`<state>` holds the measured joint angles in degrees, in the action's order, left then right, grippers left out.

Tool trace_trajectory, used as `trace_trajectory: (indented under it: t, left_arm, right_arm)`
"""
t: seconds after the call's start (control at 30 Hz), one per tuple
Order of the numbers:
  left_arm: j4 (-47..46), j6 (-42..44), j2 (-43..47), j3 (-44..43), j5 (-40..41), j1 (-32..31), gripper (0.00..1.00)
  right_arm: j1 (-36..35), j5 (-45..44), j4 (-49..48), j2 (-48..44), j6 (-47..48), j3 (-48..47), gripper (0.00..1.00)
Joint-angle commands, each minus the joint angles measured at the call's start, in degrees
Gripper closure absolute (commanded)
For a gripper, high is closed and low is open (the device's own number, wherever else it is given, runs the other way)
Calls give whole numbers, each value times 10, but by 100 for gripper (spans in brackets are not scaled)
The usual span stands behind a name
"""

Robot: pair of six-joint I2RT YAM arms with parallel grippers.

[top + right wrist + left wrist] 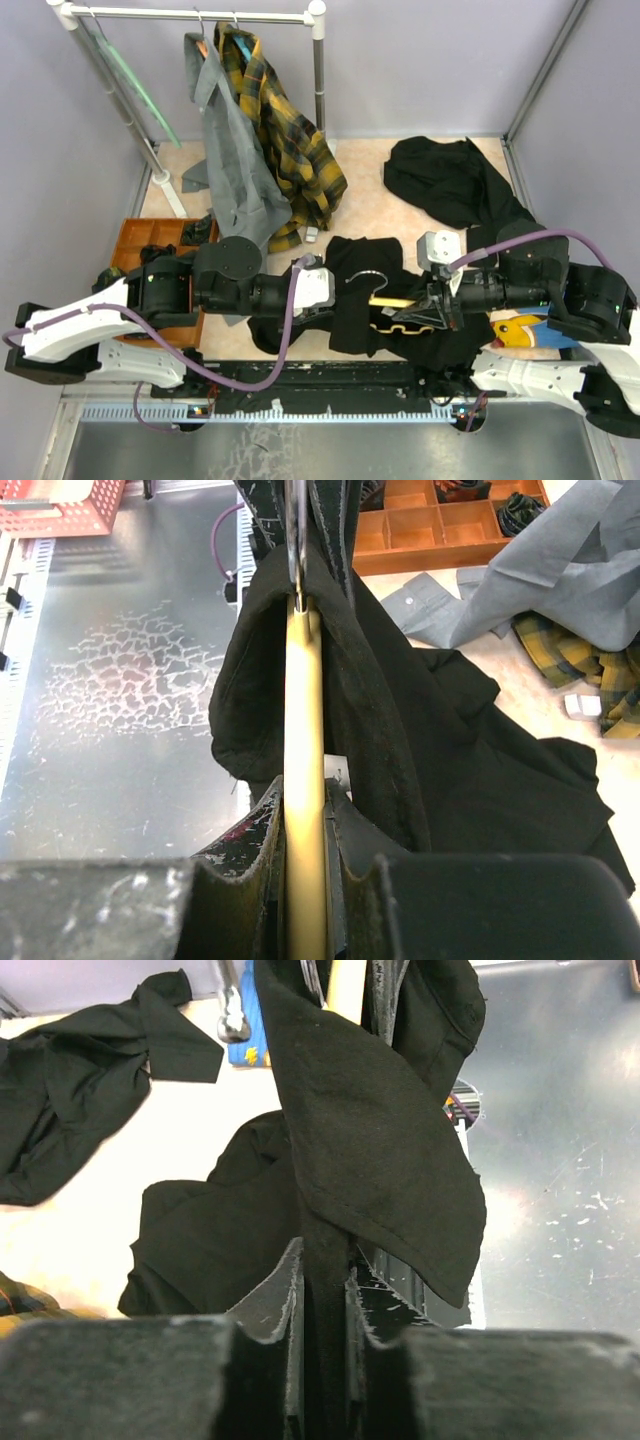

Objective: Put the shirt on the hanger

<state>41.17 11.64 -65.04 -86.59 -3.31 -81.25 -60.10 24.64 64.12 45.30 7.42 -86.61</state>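
Note:
The black shirt (365, 300) hangs bunched between my two grippers near the table's front edge. My left gripper (325, 1275) is shut on a fold of the shirt (370, 1140), the cloth rising straight from between its jaws. The yellow hanger (305, 710) stands edge-on in my right gripper (306, 800), which is shut on its bar. Its silver hook (295, 540) points away, and the shirt (400, 730) is draped over the hanger's far side. From above, a short piece of the hanger (395, 302) and its hook (365, 278) show against the cloth, between the left gripper (330, 292) and the right gripper (428, 305).
A second black garment (450, 180) lies at the back right. A grey shirt (232, 160) and a yellow-and-black plaid shirt (290, 140) hang from the white rack (200, 14), with a pale green hanger (140, 85) beside them. An orange compartment tray (140, 245) sits at the left.

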Motion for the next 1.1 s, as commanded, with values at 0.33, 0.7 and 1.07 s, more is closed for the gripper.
trace_trajectory:
  t: [0.33, 0.7, 1.07]
  left_arm:
    - [-79, -19, 94, 89, 149, 3, 100]
    - [-83, -62, 69, 96, 203, 3, 100]
    - [-67, -111, 18, 71, 289, 3, 100]
  right_arm:
    - [1, -94, -82, -60, -23, -3, 54]
    - [1, -474, -79, -112, -97, 57, 42]
    - [1, -560, -37, -80, -215, 53, 45]
